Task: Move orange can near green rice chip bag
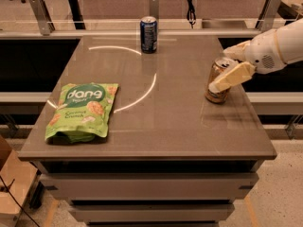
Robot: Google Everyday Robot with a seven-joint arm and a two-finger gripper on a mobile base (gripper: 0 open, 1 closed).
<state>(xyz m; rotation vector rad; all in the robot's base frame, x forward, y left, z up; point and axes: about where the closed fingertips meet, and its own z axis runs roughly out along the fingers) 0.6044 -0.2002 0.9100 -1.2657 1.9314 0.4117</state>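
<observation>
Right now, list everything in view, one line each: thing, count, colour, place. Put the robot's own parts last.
table: one, grey-brown, fills the middle of the view.
green rice chip bag: one, light green with white logo, lying flat at the table's front left.
dark blue can: one, dark blue, upright at the back edge, near the centre.
orange can: one, orange-gold with silver top, upright near the right edge.
arm: one, white, reaching in from the right.
gripper: one, cream, at the orange can, partly in front of it.
</observation>
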